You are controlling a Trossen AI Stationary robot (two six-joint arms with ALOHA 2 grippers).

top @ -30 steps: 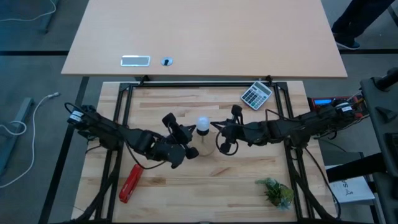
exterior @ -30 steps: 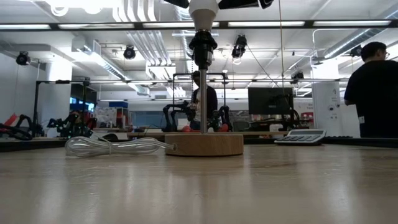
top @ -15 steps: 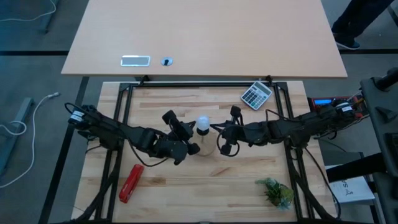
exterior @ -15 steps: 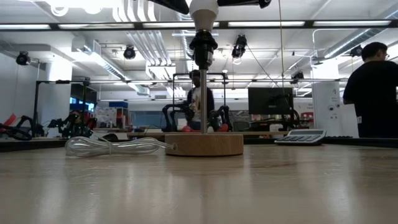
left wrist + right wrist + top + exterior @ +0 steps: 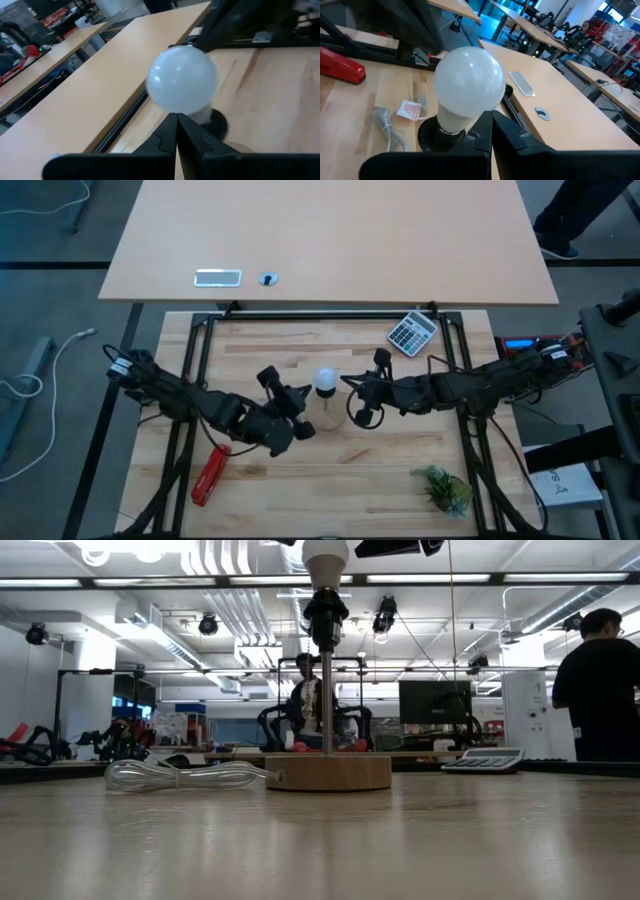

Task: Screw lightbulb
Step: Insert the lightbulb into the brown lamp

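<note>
Smooth round white lightbulb

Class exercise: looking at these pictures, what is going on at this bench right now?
A two-armed robot is fitting a lightbulb into the black socket of a small lamp on a round wooden base. The bulb already sits upright in the socket. The left gripper and right gripper flank it, both shut, neither holding it.

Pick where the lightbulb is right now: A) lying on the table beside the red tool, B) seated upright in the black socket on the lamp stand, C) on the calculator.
B: the lightbulb sits upright in the black socket, with neither shut gripper clamped on it.
</note>
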